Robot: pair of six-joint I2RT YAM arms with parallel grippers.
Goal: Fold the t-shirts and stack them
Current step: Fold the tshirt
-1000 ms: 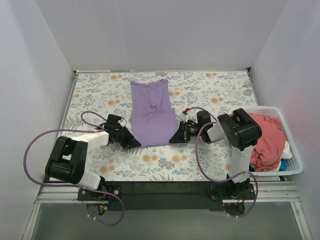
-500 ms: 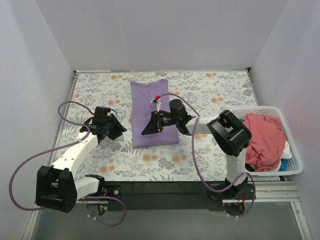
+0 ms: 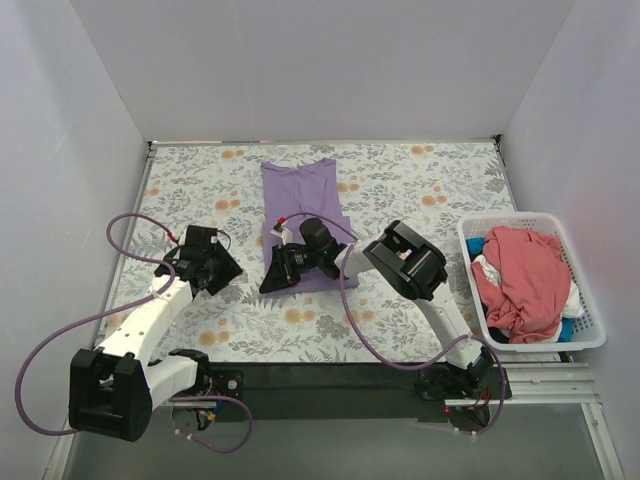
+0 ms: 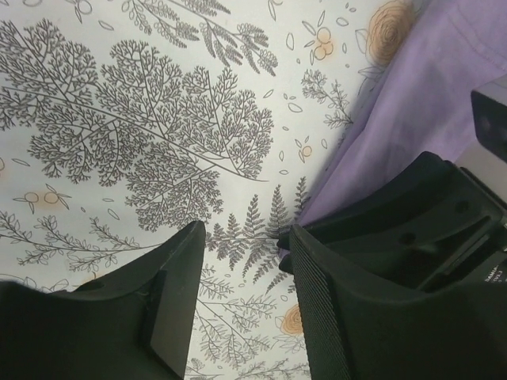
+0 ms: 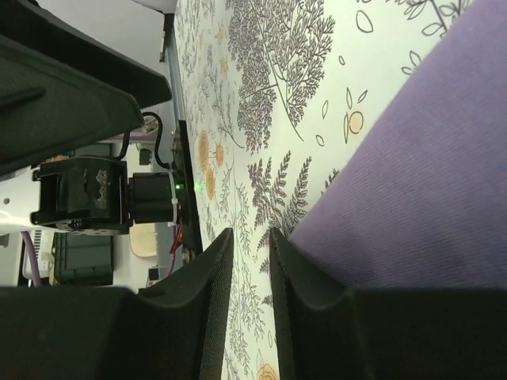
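Reaching right across the lavender shirt (image 3: 300,190), the right arm now has its claw (image 3: 270,280) at the shirt's near left corner. A second ago it sat at the near right corner. The left claw (image 3: 228,272) has done the opposite. It has let go of the near left corner, backed off to the left and now rests low over bare counter (image 3: 420,190), just beside the cloth.

In the left wrist view its fingers (image 4: 178,305) stand apart, with only the leaf print between them and the purple edge off to one side. In the right wrist view the right claw's fingers (image 5: 305,289) are a narrow slit apart. The counter shows through the gap and the lavender cloth lies against the outside of one finger, so I see nothing pinched.

This is not a fold yet: the shirt's right side still lies where it was, and the right claw has come over to the left without it while the left arm clears the way. The right arm covers the near half of the shirt from above, so I cannot tell how smoothly the cloth lies there.

The lavender shirt lies flat in the middle of the counter, collar end away from the arms. The coral shirt (image 3: 525,280) is heaped in the basket (image 3: 512,216) on the right, so most of the job remains.
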